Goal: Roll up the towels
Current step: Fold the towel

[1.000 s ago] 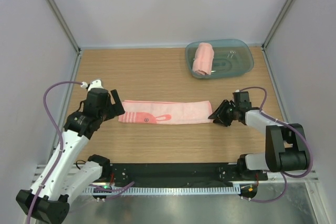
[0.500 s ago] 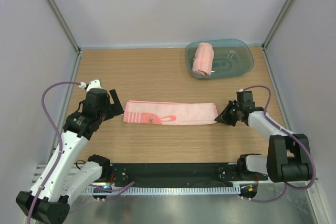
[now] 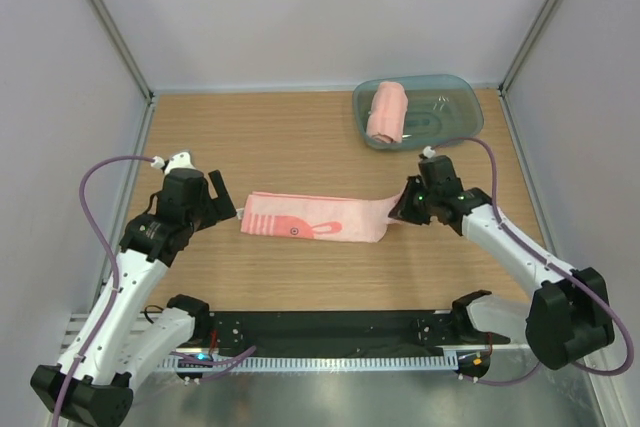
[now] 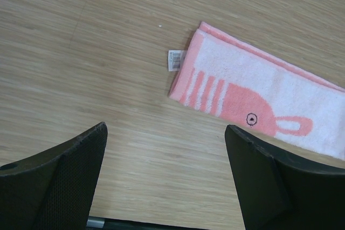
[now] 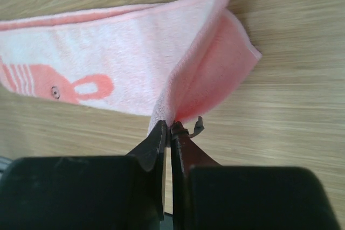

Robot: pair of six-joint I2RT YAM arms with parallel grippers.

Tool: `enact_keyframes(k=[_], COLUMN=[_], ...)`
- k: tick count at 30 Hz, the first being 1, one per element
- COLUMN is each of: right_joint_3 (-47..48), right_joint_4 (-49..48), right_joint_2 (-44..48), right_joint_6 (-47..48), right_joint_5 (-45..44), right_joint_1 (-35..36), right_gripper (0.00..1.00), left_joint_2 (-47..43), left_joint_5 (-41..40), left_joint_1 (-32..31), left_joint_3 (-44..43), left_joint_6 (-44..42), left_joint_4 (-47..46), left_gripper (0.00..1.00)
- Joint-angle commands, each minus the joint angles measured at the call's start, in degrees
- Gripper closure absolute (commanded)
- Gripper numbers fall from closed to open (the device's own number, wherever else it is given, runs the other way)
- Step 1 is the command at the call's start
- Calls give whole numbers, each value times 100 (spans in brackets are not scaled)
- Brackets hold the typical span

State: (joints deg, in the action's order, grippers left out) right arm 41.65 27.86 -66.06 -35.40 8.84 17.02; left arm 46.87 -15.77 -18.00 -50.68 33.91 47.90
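A salmon-pink towel (image 3: 310, 217) with a fish print lies stretched along the wooden table; it also shows in the left wrist view (image 4: 264, 106) and the right wrist view (image 5: 124, 74). My right gripper (image 3: 400, 210) is shut on the towel's right end (image 5: 171, 125) and holds that end lifted and folded over leftward. My left gripper (image 3: 222, 205) is open and empty, just left of the towel's left end with its white tag (image 4: 176, 59). A second pink towel (image 3: 387, 112) lies rolled inside the tub.
A translucent blue-green plastic tub (image 3: 450, 117) stands at the back right of the table. White walls and metal posts close in the sides. A black rail (image 3: 320, 332) runs along the near edge.
My right gripper has closed on the towel's right end, lifted it and carried it left and back, folding it over. The towel's left end slid right. The left arm has hardly moved.
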Motion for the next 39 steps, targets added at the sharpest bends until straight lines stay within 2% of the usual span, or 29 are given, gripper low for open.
enact_keyframes(k=[1, 7, 14, 26, 39], right_joint_3=[571, 1713, 3172, 4860, 5977], right_joint_4=[-245, -351, -219, -26, 150], right_joint_2=[-248, -1188, -2349, -3834, -5012], right_joint_6=[-449, -600, -556, -547, -468], right_joint_5=[-426, -840, -1148, -1271, -1174], right_joint_1=[723, 1961, 2744, 3413, 3792], right_gripper=[99, 99, 99, 99, 99], left_joint_2=[-99, -134, -178, -231, -222], left_joint_5=[48, -23, -84, -67, -67], left_joint_1=[33, 33, 42, 51, 42], left_joint_3=[5, -4, 5, 5, 14], left_joint_6=[-104, -95, -86, -95, -95], left_joint_4=[-79, -61, -35, -35, -53], left_gripper=[10, 10, 10, 10, 10])
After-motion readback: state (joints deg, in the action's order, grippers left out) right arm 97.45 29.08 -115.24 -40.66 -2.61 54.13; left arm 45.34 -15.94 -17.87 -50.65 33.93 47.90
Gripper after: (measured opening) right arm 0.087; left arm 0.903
